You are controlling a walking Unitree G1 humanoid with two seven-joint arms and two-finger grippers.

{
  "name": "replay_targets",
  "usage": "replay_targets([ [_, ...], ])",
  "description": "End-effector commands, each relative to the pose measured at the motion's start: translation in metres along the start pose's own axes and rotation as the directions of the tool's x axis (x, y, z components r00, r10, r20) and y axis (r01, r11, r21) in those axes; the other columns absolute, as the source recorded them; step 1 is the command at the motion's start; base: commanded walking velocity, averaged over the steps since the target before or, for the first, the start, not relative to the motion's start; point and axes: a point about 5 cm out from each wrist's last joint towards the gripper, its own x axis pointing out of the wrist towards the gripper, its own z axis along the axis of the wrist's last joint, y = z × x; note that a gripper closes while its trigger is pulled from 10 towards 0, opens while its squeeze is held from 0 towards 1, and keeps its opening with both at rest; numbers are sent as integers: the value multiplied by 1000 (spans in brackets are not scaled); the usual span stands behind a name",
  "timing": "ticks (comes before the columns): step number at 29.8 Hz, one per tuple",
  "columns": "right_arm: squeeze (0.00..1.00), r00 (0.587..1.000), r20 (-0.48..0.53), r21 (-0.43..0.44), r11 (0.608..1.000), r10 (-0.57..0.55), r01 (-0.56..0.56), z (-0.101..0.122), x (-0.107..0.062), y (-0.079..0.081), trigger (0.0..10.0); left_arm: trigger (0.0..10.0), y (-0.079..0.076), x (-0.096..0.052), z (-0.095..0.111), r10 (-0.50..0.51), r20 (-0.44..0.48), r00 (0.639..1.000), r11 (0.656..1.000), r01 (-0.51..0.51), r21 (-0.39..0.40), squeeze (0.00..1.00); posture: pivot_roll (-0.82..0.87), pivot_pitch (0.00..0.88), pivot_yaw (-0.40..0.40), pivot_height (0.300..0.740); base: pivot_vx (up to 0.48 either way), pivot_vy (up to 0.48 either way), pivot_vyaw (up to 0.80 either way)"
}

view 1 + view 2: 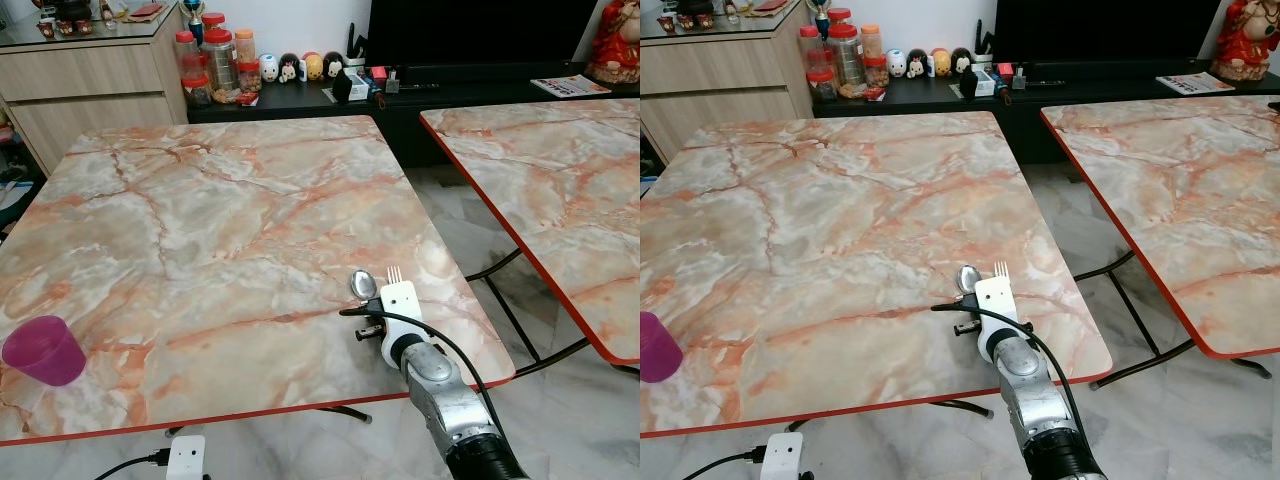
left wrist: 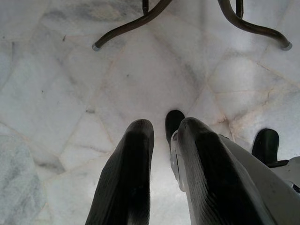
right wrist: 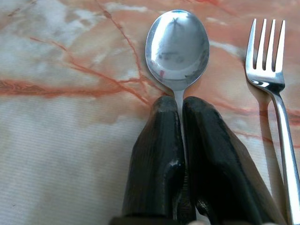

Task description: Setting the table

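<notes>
- A marble-patterned tabletop (image 1: 200, 230) with a red rim stands on a pale stone-tiled floor (image 2: 56, 93); a second tabletop of the same pattern (image 1: 560, 190) stands apart on the robot's right.
- Beyond the far edge run a wooden cabinet (image 1: 90, 85) and a low black shelf carrying jars (image 1: 215, 65), small figurines (image 1: 300, 67) and a dark screen (image 1: 470, 35).
- A purple cup (image 1: 44, 350) stands near the near left corner of the tabletop.
- The right pincer (image 3: 180, 105), near the near right corner, has its fingers pressed together on the handle of a spoon (image 3: 177, 44) whose bowl lies on the tabletop.
- A fork (image 3: 269, 75) lies just beside the spoon, parallel, toward the right edge.
- The right wrist view resolves the grip, which the arm hides in the eye views.
- The left pincer (image 2: 164, 136) hangs over the floor, its fingers slightly apart, near curved table legs (image 2: 131, 26).
</notes>
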Motion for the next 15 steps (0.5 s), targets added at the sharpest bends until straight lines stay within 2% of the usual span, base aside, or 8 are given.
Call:
replay_targets([
  [1, 0, 1000, 27, 4, 1000, 2, -3, 6, 2, 0, 0, 10000, -1, 0, -2, -3, -19, 1000, 1000, 2, -5, 0, -19, 0, -16, 732, 0, 0, 0],
  [4, 0, 982, 188, 15, 1000, -20, 17, 33, 1, -1, 0, 10000, -2, 0, -2, -1, -19, 1000, 1000, 1, -4, 0, -18, 0, -17, 732, 0, 0, 0],
  [6, 0, 982, 188, 15, 1000, -20, 17, 33, 1, -1, 0, 10000, -2, 0, -2, -1, -19, 1000, 1000, 1, -4, 0, -18, 0, -17, 732, 0, 0, 0],
  [7, 0, 966, 258, 10, 1000, -26, 24, 46, 0, -2, 10000, 10000, -1, 0, -1, 5, -17, 1000, 1000, -5, -1, 0, -25, 0, -15, 732, 0, 0, 0],
  [10, 0, 929, 370, -22, 999, -24, 34, 67, -4, -2, 10000, 10000, -1, 0, 0, 13, -12, 1000, 1000, -13, 1, 0, -25, 0, -18, 732, 0, 0, 0],
  [15, 0, 916, 401, -22, 999, -13, 24, 70, -6, 0, 10000, 10000, -1, 1, 1, 13, -15, 1000, 1000, -13, 11, 0, -24, 0, -20, 732, 0, 0, 0],
])
